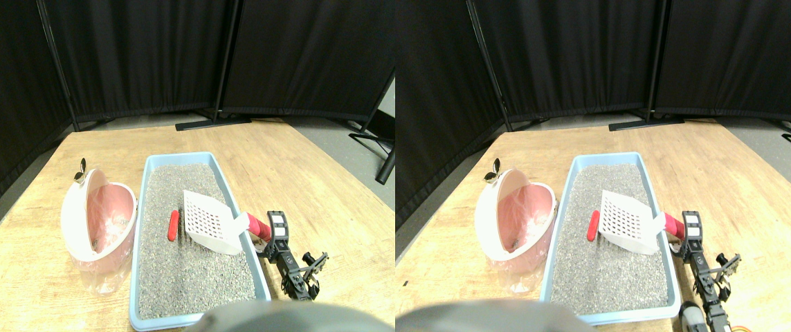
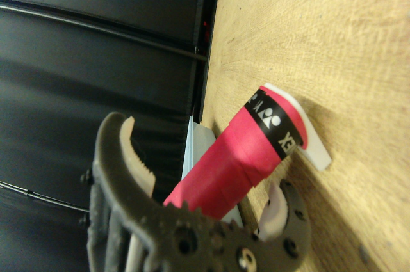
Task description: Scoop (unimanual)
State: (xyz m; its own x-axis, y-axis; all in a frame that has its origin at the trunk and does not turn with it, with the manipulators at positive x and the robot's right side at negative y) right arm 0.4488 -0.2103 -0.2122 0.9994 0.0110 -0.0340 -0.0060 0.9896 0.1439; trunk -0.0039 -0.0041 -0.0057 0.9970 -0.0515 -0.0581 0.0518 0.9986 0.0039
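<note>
On the wooden platform (image 1: 312,187), a blue litter tray (image 1: 160,163) of grey litter (image 1: 187,270) holds a small red object (image 1: 173,225). Over its right rim slants the white slotted scoop (image 1: 210,221), whose red wrapped handle (image 1: 257,226) the right gripper (image 1: 272,235) has between its open jaws. Just left stands a pink bin (image 1: 99,223).

Scoop (image 1: 212,221) overhangs tray (image 1: 225,169) – bin (image 1: 101,221) beside; floor (image 1: 312,180) open.
</note>
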